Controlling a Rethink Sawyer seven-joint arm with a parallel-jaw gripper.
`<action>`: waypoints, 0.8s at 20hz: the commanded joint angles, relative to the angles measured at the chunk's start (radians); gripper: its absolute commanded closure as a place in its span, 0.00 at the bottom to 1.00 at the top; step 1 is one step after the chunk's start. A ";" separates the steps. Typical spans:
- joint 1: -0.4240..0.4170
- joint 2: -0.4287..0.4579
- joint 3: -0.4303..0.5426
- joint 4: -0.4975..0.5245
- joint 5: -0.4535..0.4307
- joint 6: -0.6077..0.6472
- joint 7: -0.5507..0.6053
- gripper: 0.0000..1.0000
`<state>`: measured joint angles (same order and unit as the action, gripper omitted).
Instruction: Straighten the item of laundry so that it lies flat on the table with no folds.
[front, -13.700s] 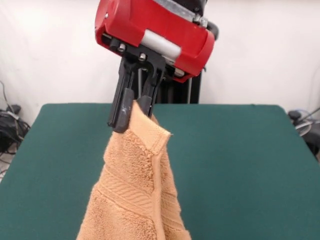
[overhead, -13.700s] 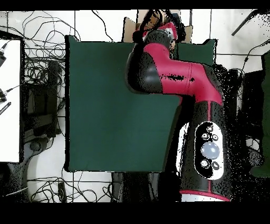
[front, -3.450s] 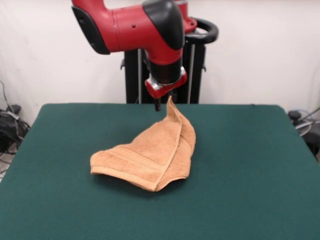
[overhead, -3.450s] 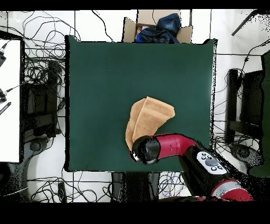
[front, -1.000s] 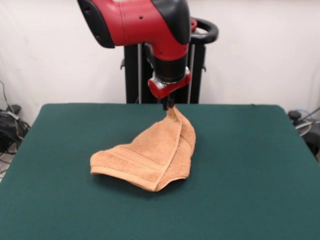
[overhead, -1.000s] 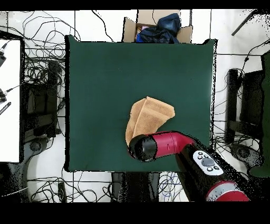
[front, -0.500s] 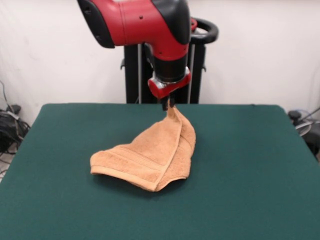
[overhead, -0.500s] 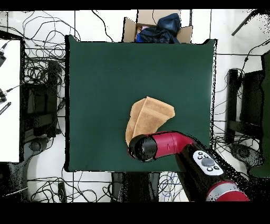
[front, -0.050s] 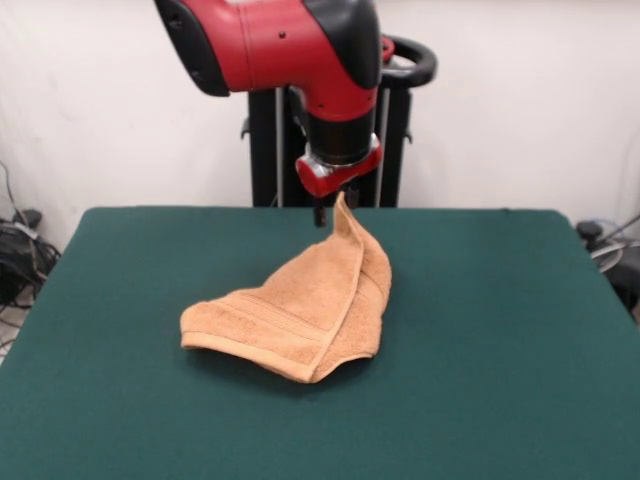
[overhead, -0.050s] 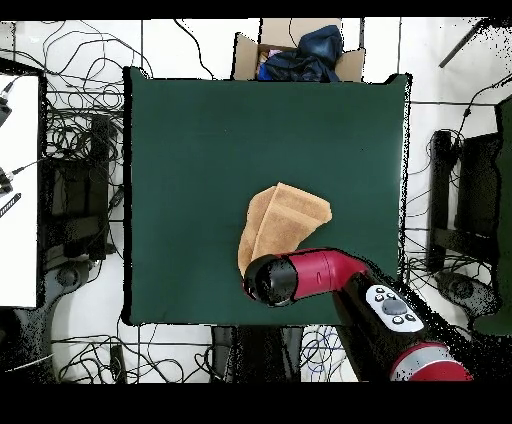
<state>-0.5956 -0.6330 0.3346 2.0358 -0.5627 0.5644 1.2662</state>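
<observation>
We note the towel (front, -0.050s: 300, 310) lying mid-table (front, -0.050s: 120, 400), folded over on itself: from the left, a broad banded edge rests on the felt, the body doubles up toward the middle, and to the right one corner rises into a peak at the far side. That peak stands up beside the gripper (front, -0.050s: 332, 208), which hangs straight down from the red arm (front, -0.050s: 280, 45). One dark finger shows to the left of the tip and the cloth seems to sit free alongside it, so we judge the jaws parted and the corner let go, though the view is tight. From overhead the arm covers the gripper; the towel (overhead, -0.050s: 285, 225) reads as a folded wedge a little toward the robot's side of the table (overhead, -0.050s: 180, 150). We judge this the close of a lay-down step, with the cloth far from flat. Next calls for lifting clear, then taking a free corner and drawing the upper layer off the lower.
</observation>
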 joint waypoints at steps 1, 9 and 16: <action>0.010 0.048 0.071 -0.035 0.037 0.081 0.016 0.00; 0.007 0.096 0.069 -0.045 0.032 0.063 0.018 0.00; -0.004 0.125 0.068 -0.052 0.017 0.044 0.011 0.00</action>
<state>-0.5998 -0.5702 0.3346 2.0354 -0.5610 0.5644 1.2662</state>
